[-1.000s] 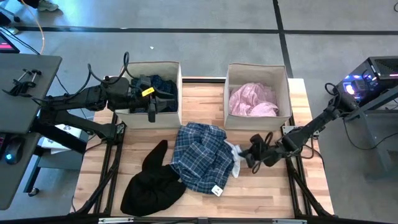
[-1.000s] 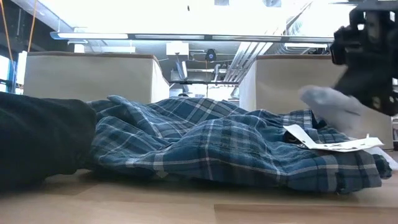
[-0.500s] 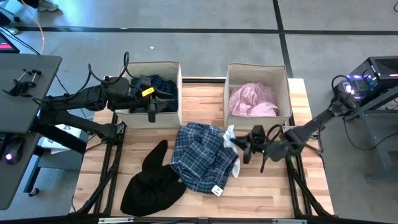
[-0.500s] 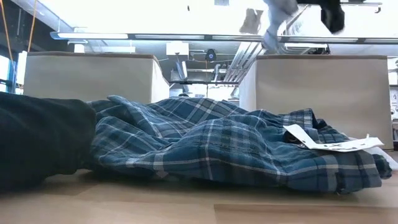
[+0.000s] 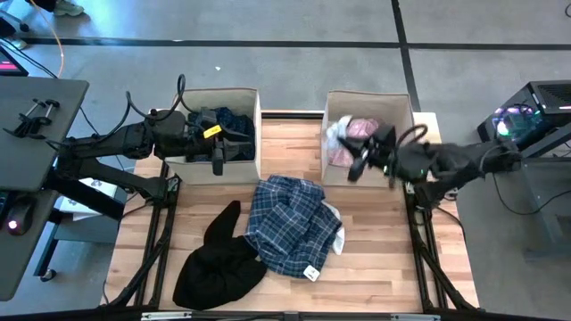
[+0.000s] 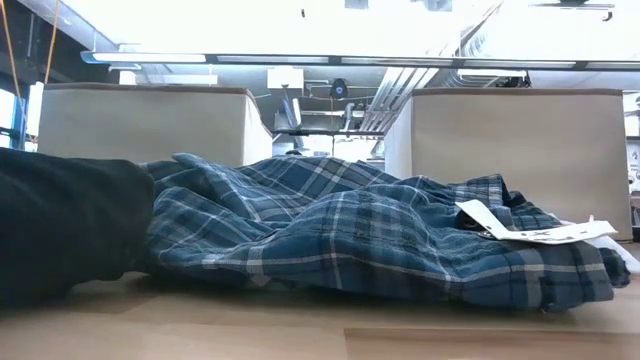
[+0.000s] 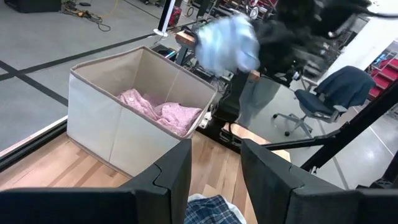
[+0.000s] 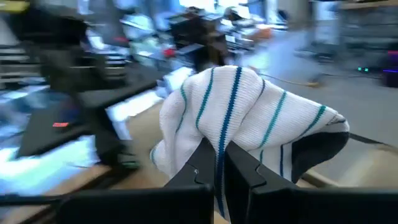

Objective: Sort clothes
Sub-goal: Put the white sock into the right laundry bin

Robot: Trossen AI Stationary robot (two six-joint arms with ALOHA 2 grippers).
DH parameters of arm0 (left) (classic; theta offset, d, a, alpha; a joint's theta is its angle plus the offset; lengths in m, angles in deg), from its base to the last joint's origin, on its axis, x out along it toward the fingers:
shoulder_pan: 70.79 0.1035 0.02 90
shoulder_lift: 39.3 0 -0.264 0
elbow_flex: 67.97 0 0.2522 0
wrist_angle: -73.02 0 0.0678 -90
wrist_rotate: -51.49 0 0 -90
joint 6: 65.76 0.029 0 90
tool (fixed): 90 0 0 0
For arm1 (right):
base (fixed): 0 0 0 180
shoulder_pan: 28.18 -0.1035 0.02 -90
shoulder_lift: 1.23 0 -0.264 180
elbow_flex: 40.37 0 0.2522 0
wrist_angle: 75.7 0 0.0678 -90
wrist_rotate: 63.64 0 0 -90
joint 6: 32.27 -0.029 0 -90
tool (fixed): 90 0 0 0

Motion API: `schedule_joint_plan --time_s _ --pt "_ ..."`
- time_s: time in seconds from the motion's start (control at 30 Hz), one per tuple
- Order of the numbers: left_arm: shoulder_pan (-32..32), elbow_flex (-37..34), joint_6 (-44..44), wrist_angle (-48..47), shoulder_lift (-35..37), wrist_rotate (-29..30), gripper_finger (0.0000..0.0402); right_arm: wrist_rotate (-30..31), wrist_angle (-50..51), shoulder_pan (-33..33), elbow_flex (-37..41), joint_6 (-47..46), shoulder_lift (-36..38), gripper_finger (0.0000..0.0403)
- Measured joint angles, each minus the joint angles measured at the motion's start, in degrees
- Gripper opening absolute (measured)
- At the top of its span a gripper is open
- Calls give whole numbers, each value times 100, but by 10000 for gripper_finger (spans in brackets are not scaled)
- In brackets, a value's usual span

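Two bins are standing on the tabletop [image 5: 285, 138]; the right gripper [image 5: 357, 152] is hanging over the right bin [image 5: 368, 98], jaws clamped on the white socks [image 8: 242, 118]. The left gripper [image 5: 217, 152], jaws apart, is waiting over the left bin [image 5: 223, 94].

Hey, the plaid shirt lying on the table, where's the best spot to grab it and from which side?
Probably the raised ridge of folds along the top of the plaid shirt, coming straight down from above. The low view shows the cloth bunched into humps there, so end effector fingers could pinch a fold. Avoid the edge touching the black garment. The right end effector, shut on a white sock, is busy over the right bin.
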Motion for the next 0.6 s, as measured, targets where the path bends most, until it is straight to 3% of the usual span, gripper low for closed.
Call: schedule_joint_plan --time_s 0.13,0.3,0.4,0.6 --pt "0 0 -3 4 0 0 126 -64 1652 851 -604 -427 0 1" --pt "0 0 -11 4 0 0 126 -909 3233 2130 -823 -1058 4 1" --pt "-1 0 -11 4 0 0 126 -1736 3712 2845 -594 -1177 -12 0" --pt "-2 0 -9 4 0 0 126 -3194 3672 3881 410 -1166 -35 0"
